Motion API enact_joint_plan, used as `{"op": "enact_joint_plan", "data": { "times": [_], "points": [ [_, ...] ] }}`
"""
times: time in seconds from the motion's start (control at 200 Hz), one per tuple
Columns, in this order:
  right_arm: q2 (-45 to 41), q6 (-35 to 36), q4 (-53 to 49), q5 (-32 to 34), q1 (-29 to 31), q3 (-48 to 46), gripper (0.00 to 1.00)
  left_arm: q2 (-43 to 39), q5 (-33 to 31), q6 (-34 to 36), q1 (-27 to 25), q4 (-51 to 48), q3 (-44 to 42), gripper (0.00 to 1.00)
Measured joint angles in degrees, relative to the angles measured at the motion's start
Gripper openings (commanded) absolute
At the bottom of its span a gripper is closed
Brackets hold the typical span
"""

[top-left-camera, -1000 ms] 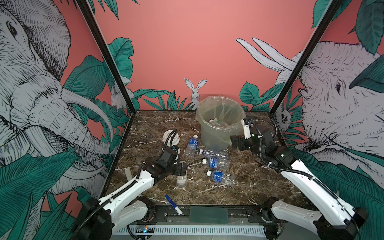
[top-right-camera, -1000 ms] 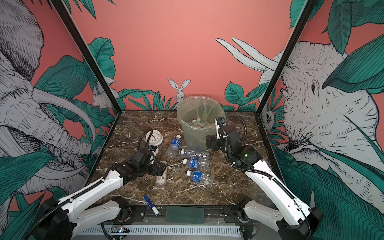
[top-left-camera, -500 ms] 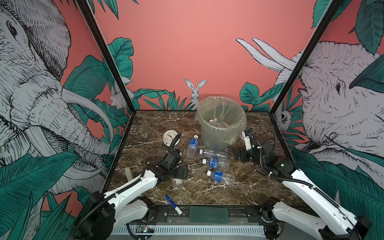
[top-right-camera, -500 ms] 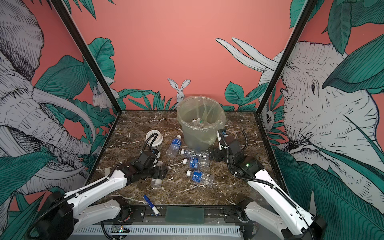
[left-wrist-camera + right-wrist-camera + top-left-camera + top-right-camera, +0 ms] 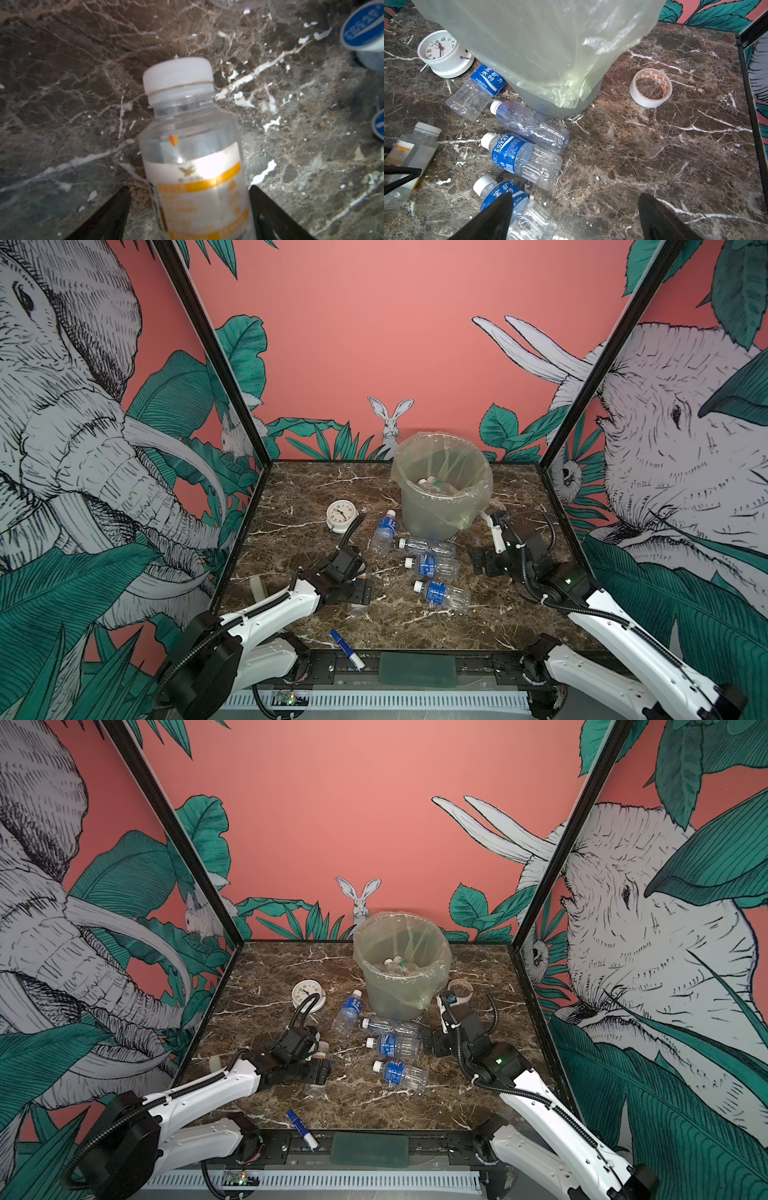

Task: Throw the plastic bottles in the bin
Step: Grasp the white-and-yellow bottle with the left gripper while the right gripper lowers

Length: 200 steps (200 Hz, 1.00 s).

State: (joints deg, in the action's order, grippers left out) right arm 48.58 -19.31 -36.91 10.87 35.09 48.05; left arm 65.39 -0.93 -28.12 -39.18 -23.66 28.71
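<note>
"Bottle [image 5: 193,166], yellow label: where?"
"Near left, lying flat. My left gripper [image 5: 188,187] just dropped astride it, jaws spread, not pinching yet. Pickup's next. Right gripper [image 5: 575,194], spread and empty, came down from the bin [image 5: 478,489]."

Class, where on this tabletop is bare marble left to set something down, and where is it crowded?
Free: far left corner behind the clock, left of the bin; the right side around the tape roll; the front strip right of the marker pen. Crowded: bottles lying before the bin.
</note>
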Motion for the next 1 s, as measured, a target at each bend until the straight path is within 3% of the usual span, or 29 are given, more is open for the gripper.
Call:
{"op": "enact_joint_plan", "data": {
  "times": [0.465,0.72,1.0],
  "points": [
    [-0.8,-1.4,-0.7,0.0,0.0,-2.3,0.94,2.5,0.0,-0.4,-0.2,3.0,-0.7,0.84],
    [-1.2,-1.7,-0.7,0.0,0.0,-3.0,0.94,3.0,0.0,-0.4,-0.2,4.1,-0.8,0.7],
    [-1.7,-2.0,-0.7,0.0,0.0,-3.1,0.94,2.4,0.2,-0.5,-0.3,4.3,-1.2,0.62]
  ]
}}
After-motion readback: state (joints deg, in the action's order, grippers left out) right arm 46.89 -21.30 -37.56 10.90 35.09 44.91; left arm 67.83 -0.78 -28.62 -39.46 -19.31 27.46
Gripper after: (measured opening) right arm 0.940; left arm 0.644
